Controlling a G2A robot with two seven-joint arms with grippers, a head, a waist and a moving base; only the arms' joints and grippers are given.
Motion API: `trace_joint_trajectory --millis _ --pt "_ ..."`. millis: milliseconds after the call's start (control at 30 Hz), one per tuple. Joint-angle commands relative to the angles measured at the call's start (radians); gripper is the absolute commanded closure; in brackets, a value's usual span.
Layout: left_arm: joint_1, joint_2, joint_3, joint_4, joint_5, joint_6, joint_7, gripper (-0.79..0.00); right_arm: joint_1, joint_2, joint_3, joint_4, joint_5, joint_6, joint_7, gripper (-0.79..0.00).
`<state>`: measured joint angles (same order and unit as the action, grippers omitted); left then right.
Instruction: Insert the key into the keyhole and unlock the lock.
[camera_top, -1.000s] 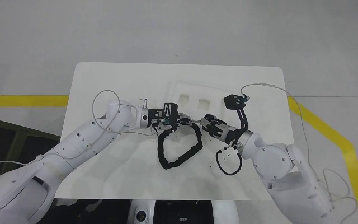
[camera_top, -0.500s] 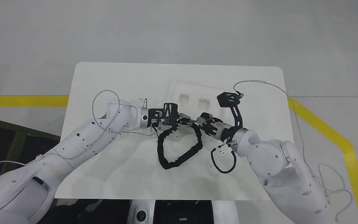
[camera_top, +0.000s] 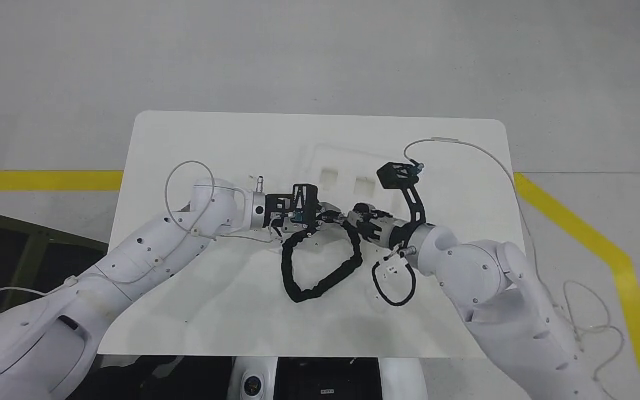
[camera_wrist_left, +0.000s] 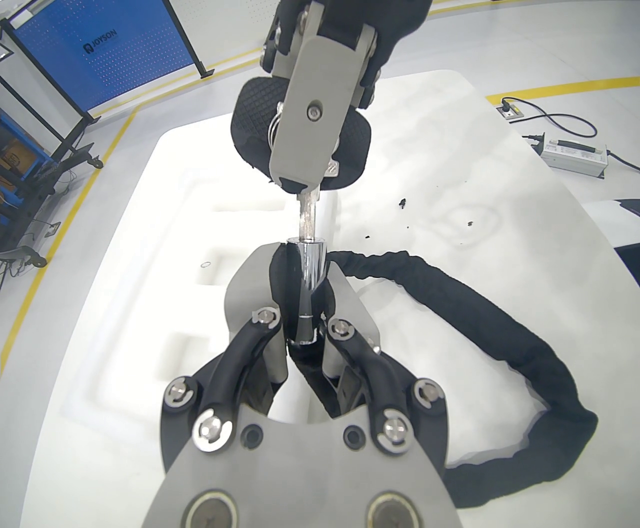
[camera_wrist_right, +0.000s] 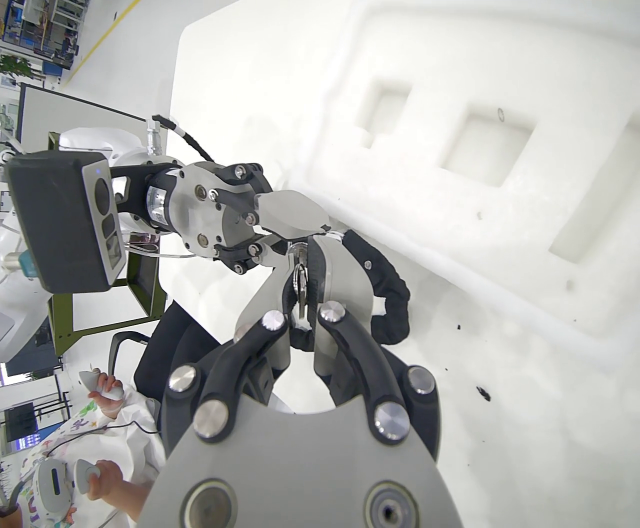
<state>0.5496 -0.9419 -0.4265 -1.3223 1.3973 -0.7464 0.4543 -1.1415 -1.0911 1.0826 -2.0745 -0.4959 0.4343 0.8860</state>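
Logged the left tool (camera_wrist_left: 300, 272) over the table's (camera_top: 180, 150) middle, jaws drawn in tight on the lock (camera_wrist_left: 308, 295), clamping its chrome barrel with the open end turned toward the other arm. Traced the lock's black cloth-sleeved cable (camera_top: 303, 290) out from the barrel, down toward the near edge and back up again; reads as a closed loop with both ends at the barrel, so judged not yet released. Saw the key (camera_wrist_left: 306, 216) in line with the barrel's axis, tip entered into the keyhole (camera_wrist_left: 306, 243), with a stretch of bare blade showing between the barrel mouth and the holder. Found the right tool (camera_wrist_right: 301, 272) just right of the lock, pinched narrow on the key's head. Noted a white foam tray (camera_top: 335, 160) with square pockets toward the far edge, apart from both tools. Judged the state of work as follows. Done: lock steadied, key gripped, aligned and started into the hole. Left: seating the blade to full depth, turning it, then getting the cable end free of the barrel. Cannot tell how deep the blade sits inside, nor whether any turn has been given.
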Motion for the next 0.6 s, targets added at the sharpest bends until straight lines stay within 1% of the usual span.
trace_joint_trajectory --millis 0,367,400,433,500,567 --pt "0.000 0.000 0.000 0.000 0.000 0.000 0.000 0.000 0.008 -0.001 -0.005 0.006 -0.002 0.000 0.004 0.000" --pt "0.000 0.000 0.000 0.000 0.000 0.000 0.000 0.000 0.049 -0.017 -0.062 0.046 -0.013 0.015 -0.007 0.000" --pt "0.000 0.000 0.000 0.000 0.000 0.000 0.000 0.000 0.051 -0.018 -0.064 0.047 -0.014 0.018 -0.008 -0.009" --pt "0.000 0.000 0.000 0.000 0.000 0.000 0.000 0.000 0.052 -0.019 -0.065 0.047 -0.015 0.020 -0.008 -0.111" --pt "0.000 0.000 0.000 0.000 0.000 0.000 0.000 0.000 0.051 -0.019 -0.062 0.046 -0.013 0.025 -0.009 -0.345" --pt "0.000 0.000 0.000 0.000 0.000 0.000 0.000 0.000 0.045 -0.019 -0.053 0.039 -0.013 0.023 -0.011 -0.425"
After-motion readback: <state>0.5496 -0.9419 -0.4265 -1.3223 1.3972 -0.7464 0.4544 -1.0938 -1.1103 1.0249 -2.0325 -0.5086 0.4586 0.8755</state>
